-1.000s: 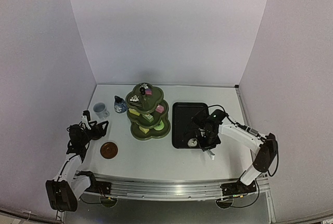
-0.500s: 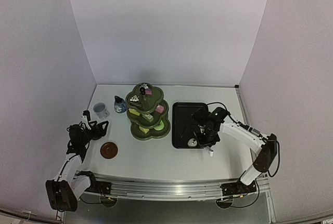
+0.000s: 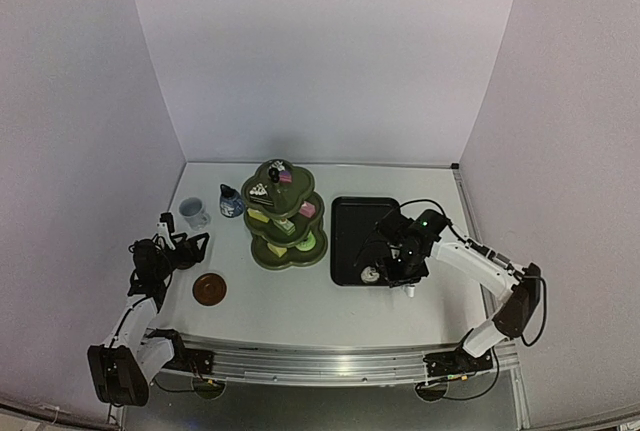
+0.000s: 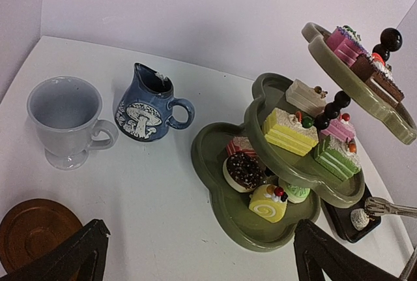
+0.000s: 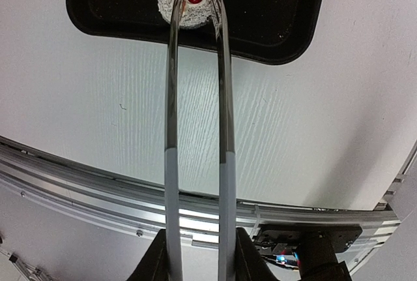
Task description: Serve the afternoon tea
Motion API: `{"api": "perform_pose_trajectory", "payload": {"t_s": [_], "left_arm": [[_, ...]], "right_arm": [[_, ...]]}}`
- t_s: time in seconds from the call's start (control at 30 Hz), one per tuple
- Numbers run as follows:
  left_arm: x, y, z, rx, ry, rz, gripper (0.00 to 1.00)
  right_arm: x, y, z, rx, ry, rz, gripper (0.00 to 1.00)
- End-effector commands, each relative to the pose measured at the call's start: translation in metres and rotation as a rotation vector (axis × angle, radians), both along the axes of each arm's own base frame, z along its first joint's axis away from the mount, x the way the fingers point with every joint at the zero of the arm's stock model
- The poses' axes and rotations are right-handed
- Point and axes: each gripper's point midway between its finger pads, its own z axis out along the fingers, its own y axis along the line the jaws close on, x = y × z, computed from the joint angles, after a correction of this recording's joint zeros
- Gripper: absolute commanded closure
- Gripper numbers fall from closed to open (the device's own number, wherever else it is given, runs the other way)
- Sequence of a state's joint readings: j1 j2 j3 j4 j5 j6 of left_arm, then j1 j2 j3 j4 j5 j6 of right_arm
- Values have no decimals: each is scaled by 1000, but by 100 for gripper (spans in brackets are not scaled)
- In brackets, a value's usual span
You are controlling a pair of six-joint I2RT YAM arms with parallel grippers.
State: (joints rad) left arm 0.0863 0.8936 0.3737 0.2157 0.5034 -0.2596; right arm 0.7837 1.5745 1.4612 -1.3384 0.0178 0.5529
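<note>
The right pincer (image 5: 199,255) is clamping the tongs (image 5: 171,131), tips straddling the white cake (image 5: 193,2) straight ahead — the left pincer (image 4: 200,229) is gaping by the bench's (image 3: 300,301) left edge.

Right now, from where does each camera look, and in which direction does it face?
Top external: above, behind the bases, looking down on the table; both arms show.
Left wrist: faces mug, blue pot and stand; open left end effector frames the bottom.
Right wrist: looks down along the tongs at the white cake on the tray; right end effector grips them.
Shared: all three show that cake.
</note>
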Motion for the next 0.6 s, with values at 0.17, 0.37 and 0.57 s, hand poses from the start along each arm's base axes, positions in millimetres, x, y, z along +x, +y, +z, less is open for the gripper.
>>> {"api": "perform_pose_trajectory", "payload": {"t_s": [0.17,0.37,0.57], "left_arm": [[5,0,25,12,-70,-12,1],[5,0,26,11,-71,-11,0],[6,0,27,11,-73,-12,0]], "right_arm": [[-66,-61,22,-201,229,-28,72],[-67,-60,19,-206,247,-11,74],[-66,-61,15,-226,261,0,74]]}}
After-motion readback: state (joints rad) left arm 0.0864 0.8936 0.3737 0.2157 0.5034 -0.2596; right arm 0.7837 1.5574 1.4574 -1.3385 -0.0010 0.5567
